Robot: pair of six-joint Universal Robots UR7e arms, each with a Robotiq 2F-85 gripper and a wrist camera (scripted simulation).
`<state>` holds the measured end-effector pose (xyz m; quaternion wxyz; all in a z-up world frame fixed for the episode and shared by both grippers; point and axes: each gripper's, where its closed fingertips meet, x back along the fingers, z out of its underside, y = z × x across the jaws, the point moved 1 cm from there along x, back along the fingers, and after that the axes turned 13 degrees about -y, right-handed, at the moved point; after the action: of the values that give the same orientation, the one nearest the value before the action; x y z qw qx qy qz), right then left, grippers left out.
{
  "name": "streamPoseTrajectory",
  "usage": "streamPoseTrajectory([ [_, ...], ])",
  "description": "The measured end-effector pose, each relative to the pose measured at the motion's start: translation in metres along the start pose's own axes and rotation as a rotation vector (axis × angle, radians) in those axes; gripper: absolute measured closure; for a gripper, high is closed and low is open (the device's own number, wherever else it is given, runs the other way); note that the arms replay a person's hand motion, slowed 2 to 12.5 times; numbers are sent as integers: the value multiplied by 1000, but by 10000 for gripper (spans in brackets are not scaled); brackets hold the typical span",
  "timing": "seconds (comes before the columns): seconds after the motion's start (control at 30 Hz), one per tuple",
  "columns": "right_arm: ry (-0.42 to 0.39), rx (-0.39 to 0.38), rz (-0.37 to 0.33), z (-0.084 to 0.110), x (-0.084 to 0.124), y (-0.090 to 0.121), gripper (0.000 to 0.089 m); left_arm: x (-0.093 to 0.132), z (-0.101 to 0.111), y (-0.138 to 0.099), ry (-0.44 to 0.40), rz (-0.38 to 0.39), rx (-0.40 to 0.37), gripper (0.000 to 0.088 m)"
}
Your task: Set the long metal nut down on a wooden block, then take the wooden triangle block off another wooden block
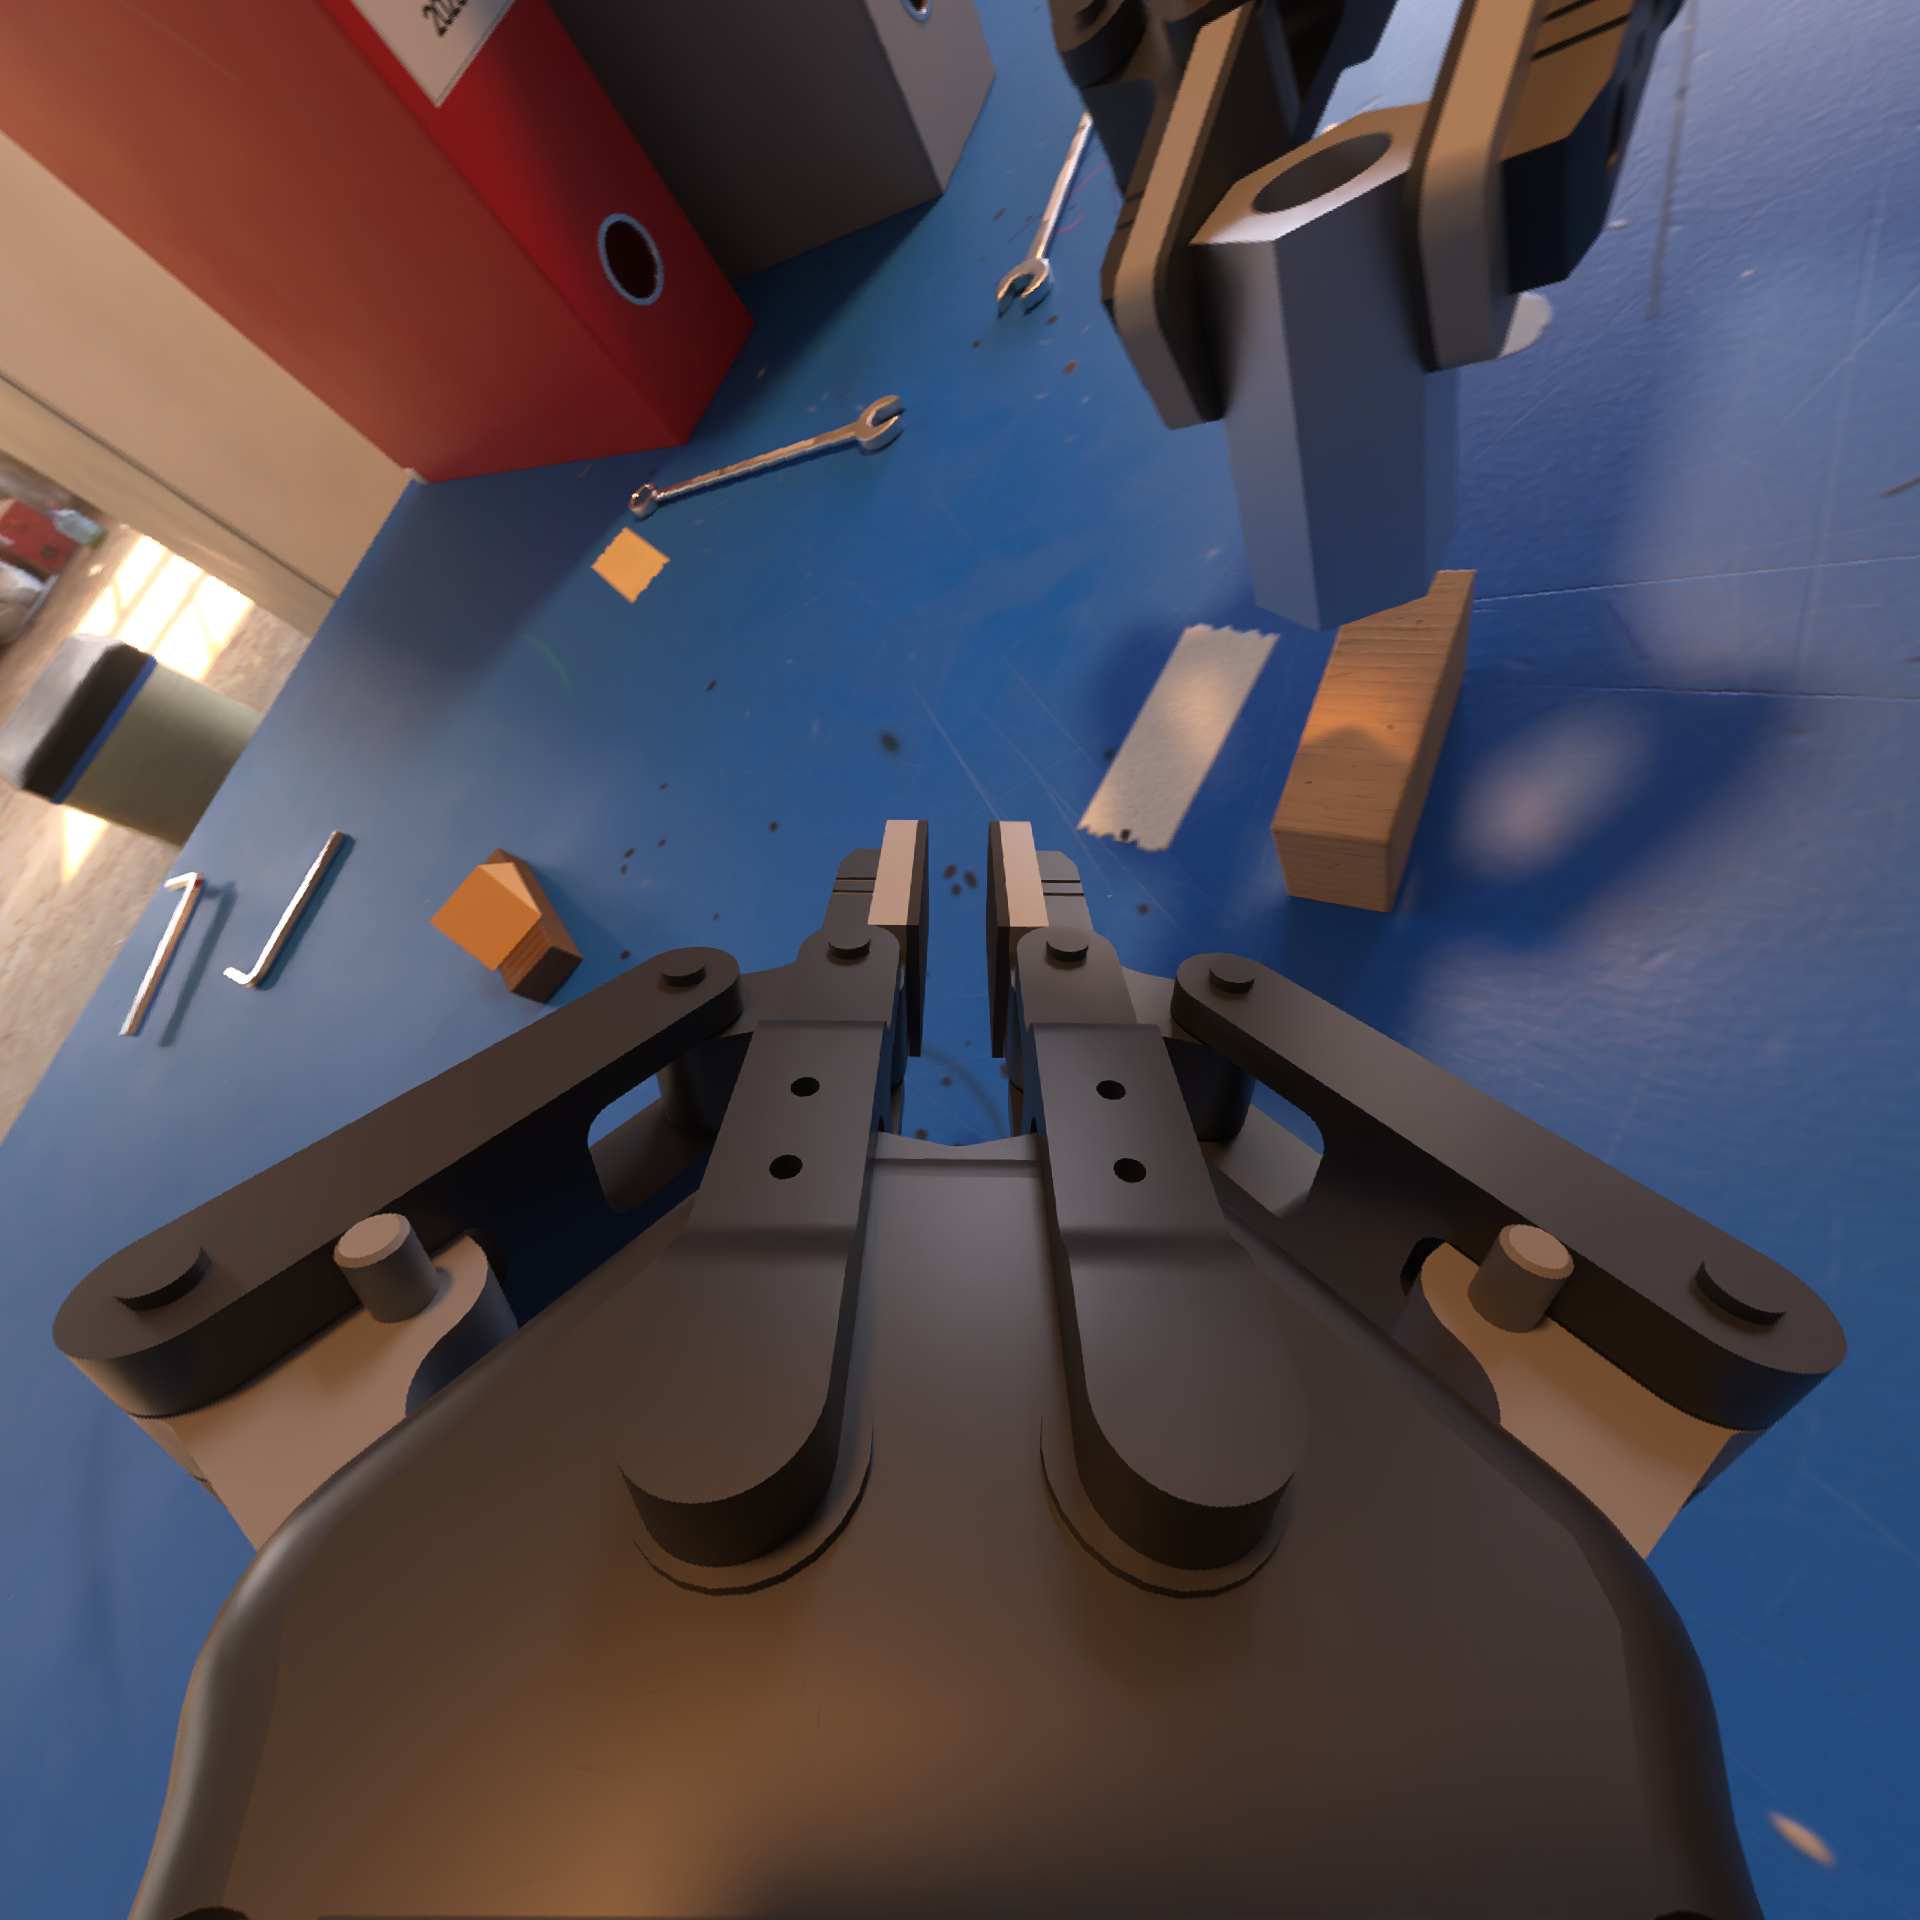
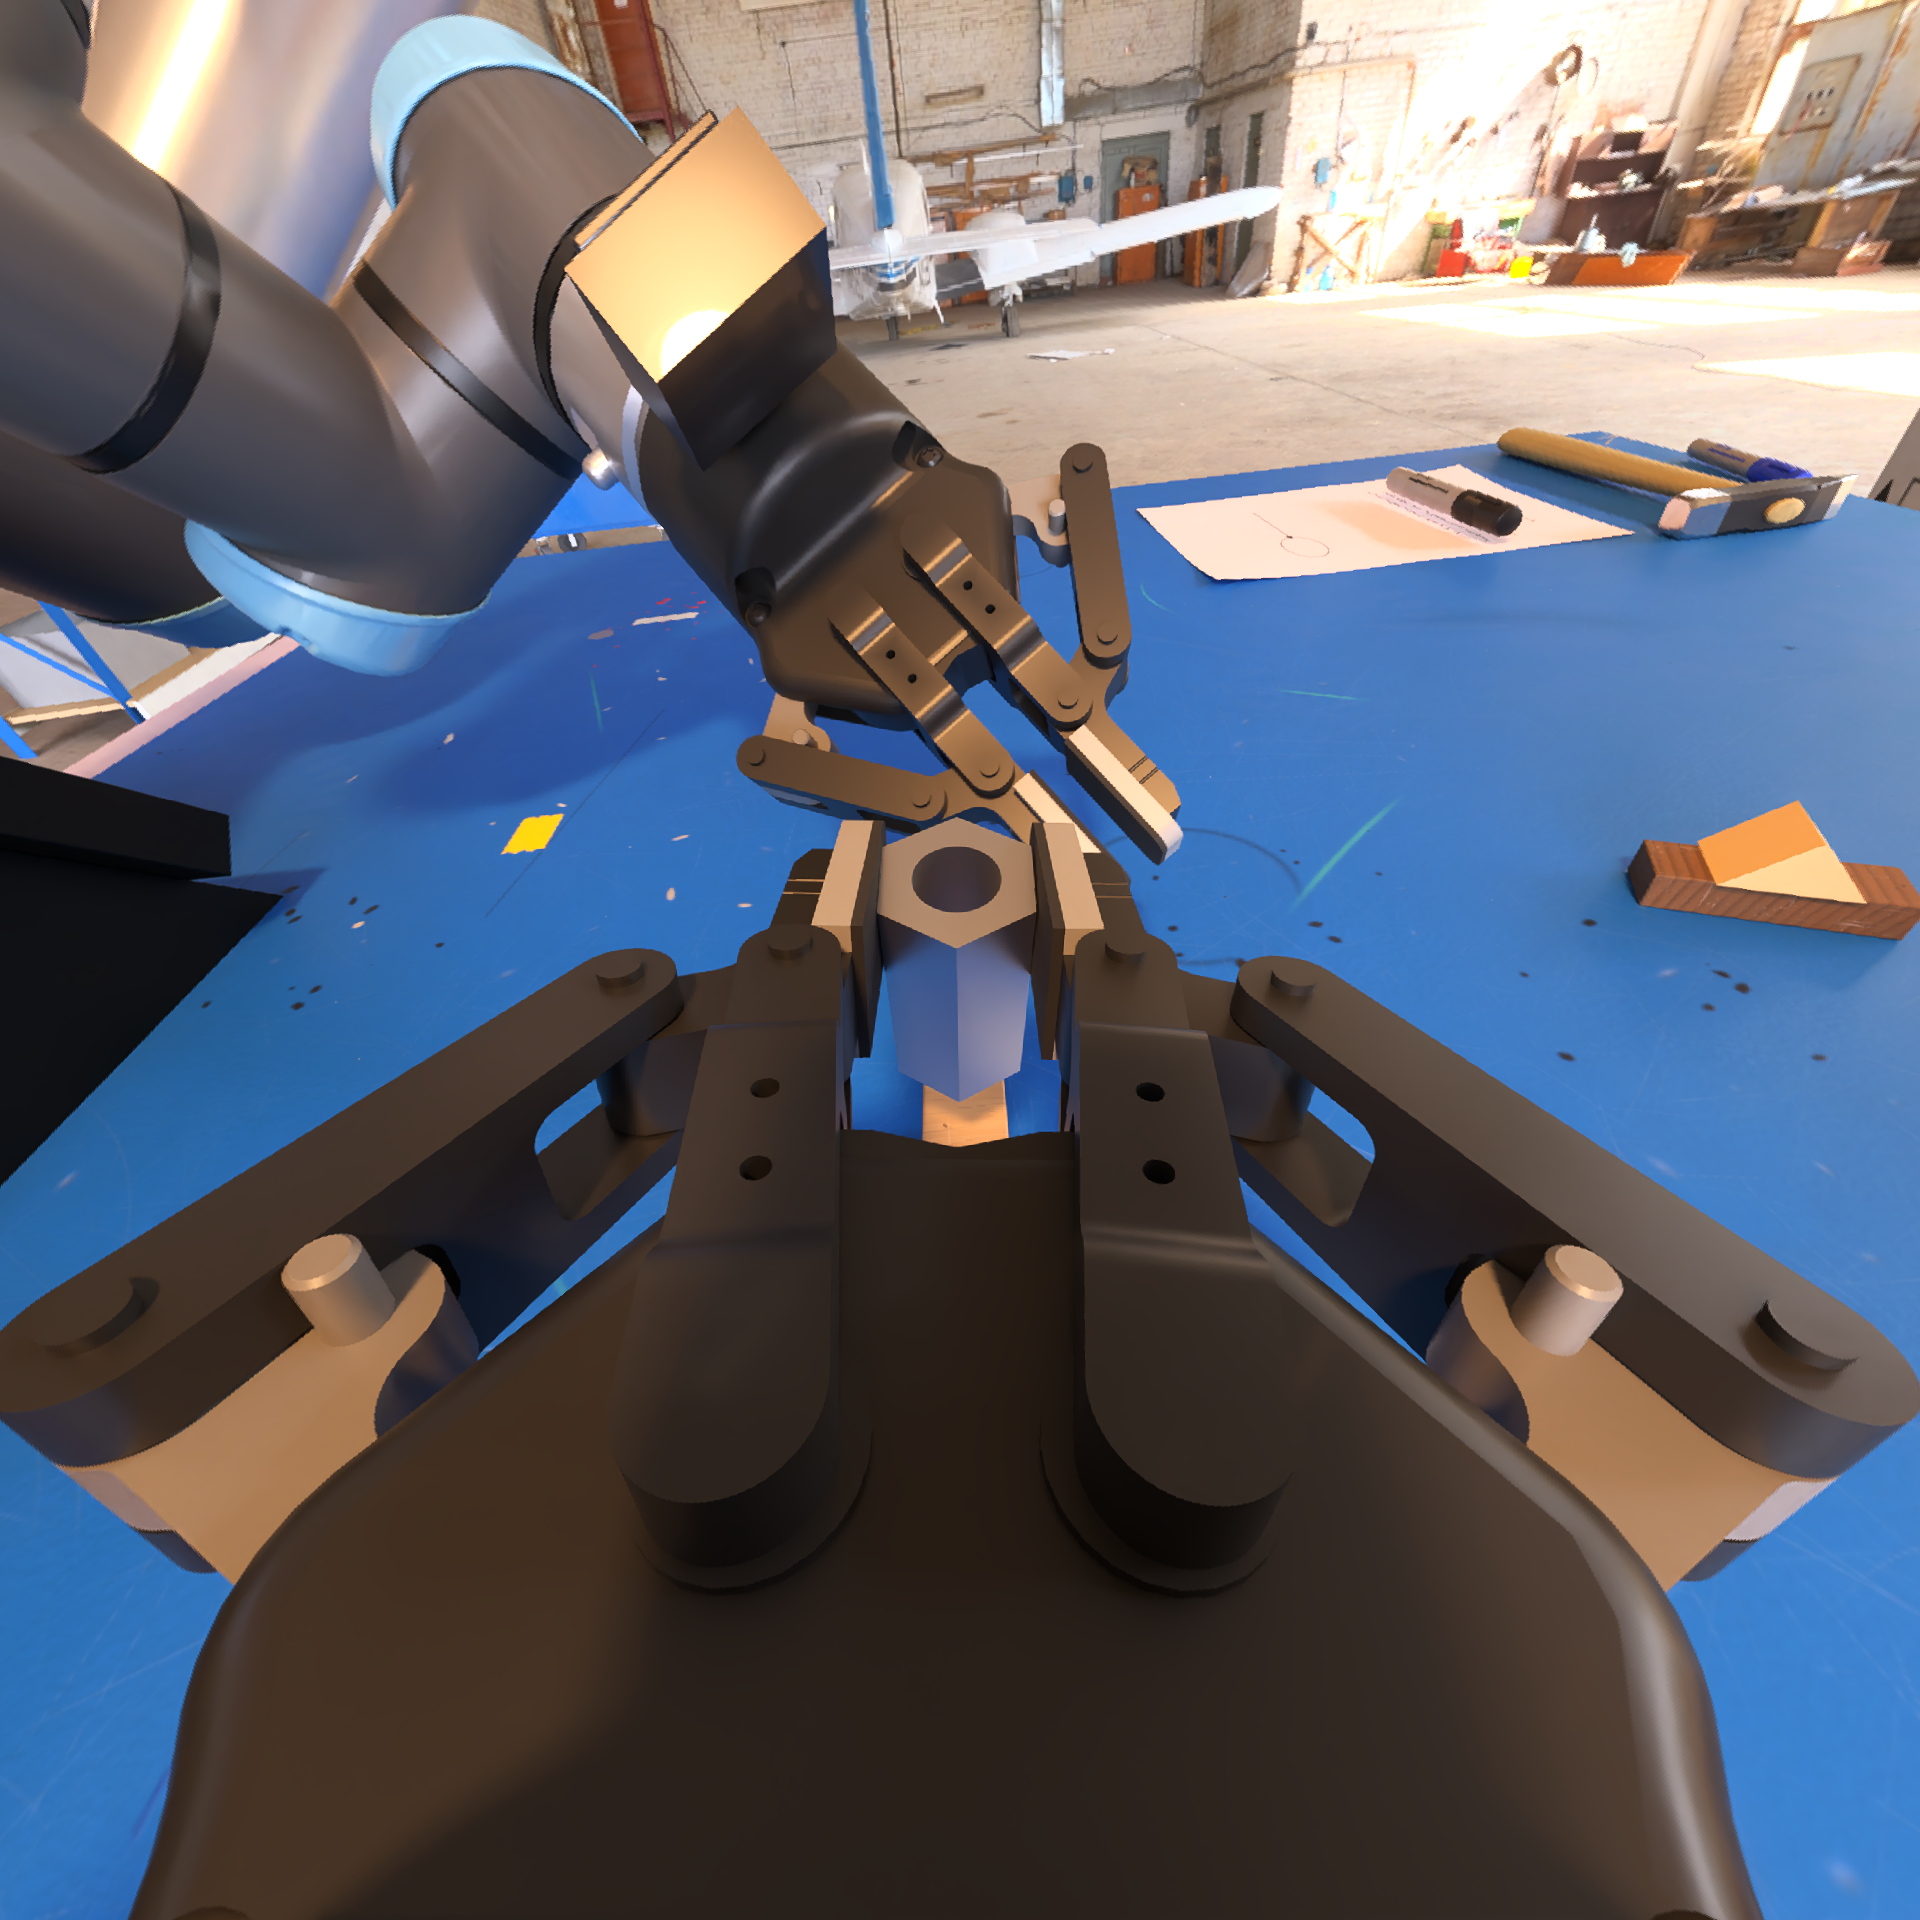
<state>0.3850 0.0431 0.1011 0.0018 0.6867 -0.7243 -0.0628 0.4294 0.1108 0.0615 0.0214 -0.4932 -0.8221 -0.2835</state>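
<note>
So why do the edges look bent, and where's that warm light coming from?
Left wrist view: wide lens stretches the red binder; low warm light throws shadows beside the wooden block. Right wrist view: sunlit glare washes out the hall behind the table; the long metal nut stays sharp.

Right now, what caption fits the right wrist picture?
The right gripper holds a long metal nut above a wooden block, left gripper nearby.

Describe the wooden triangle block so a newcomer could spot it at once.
Start at the blue table and find the dark brown wooden block lying flat, apart from the grippers. The wooden triangle block sits on top of it. It is the only wedge shape, pale orange against the darker wood beneath.
</note>
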Motion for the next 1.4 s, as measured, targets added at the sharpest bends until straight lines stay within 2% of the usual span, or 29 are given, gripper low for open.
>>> streamPoseTrajectory([
  [0.33, -17, -2, -2, -3, 0, 1, 649, 3, -13, -16, -53, 94, 46, 770],
  [0.53, -26, -3, -1, -5, 0, 1, 649, 5, -26, -17, -114, 104, 75, 797],
  [0.8, -29, -7, -2, -6, -1, 2, 649, 10, -41, -14, -191, 101, 102, 879],
  [1.17, -11, -2, 3, -3, -2, 2, 649, 17, -56, -14, -271, 117, 132, 882],
  [1.4, -14, -2, 11, -3, -2, 1, 649, 18, -60, -17, -288, 135, 134, 882],
])
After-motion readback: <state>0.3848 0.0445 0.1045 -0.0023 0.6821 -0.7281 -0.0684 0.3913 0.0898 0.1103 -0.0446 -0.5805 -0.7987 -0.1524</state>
